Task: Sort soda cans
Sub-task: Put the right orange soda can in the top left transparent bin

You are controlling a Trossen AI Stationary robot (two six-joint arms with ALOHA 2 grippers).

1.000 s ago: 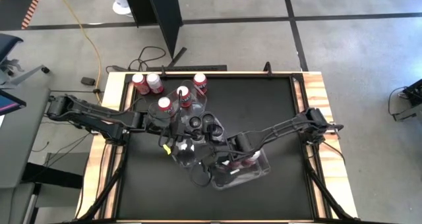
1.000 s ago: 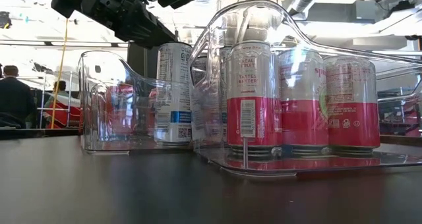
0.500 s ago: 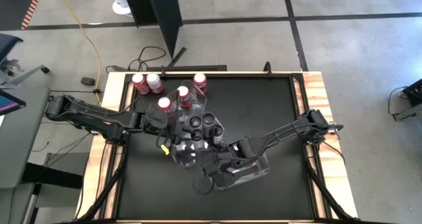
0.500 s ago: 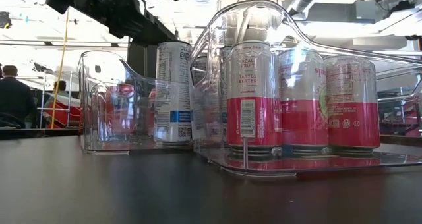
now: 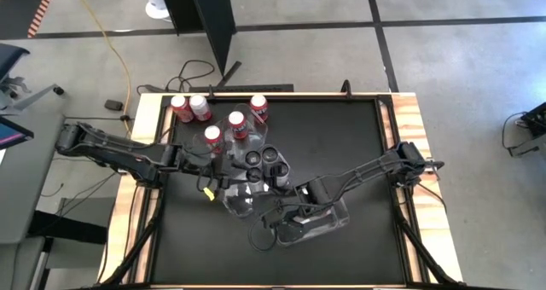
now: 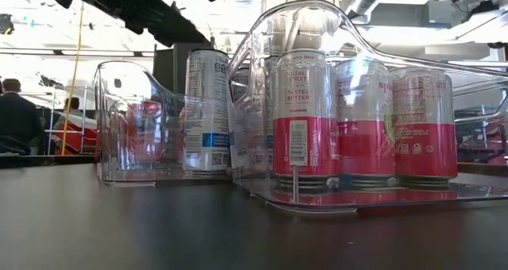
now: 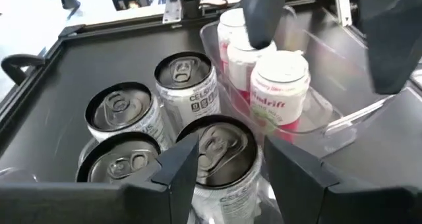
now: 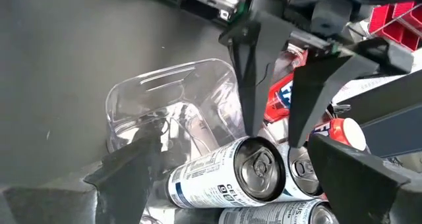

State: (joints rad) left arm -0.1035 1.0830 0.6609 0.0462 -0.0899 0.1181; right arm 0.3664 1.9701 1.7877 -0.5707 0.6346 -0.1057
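Several white soda cans with silver tops stand upright in a clear tub (image 5: 247,192) at mid-table. My left gripper (image 7: 227,168) is open just above it, one finger on each side of the nearest can's top (image 7: 221,145), apart from it. In the high view this gripper (image 5: 226,181) is at the tub's left side. A second clear tub (image 6: 262,55) near the front holds white-and-red cans (image 6: 300,119). My right gripper (image 5: 271,229) hangs wide open over that tub's left end, with nothing between its fingers. Red cans (image 5: 189,108) stand at the table's far left.
Two more red cans (image 5: 237,124) stand just beyond the white cans, and a single one (image 5: 258,107) stands near the far edge. The black mat's right end (image 5: 350,145) is bare. People show in the room beyond the table (image 6: 16,119).
My left gripper has let go of the white can and drawn back a little, up and toward the table's left edge. The can stays standing in the tub. In the low view more of the can's top shows under the arm.
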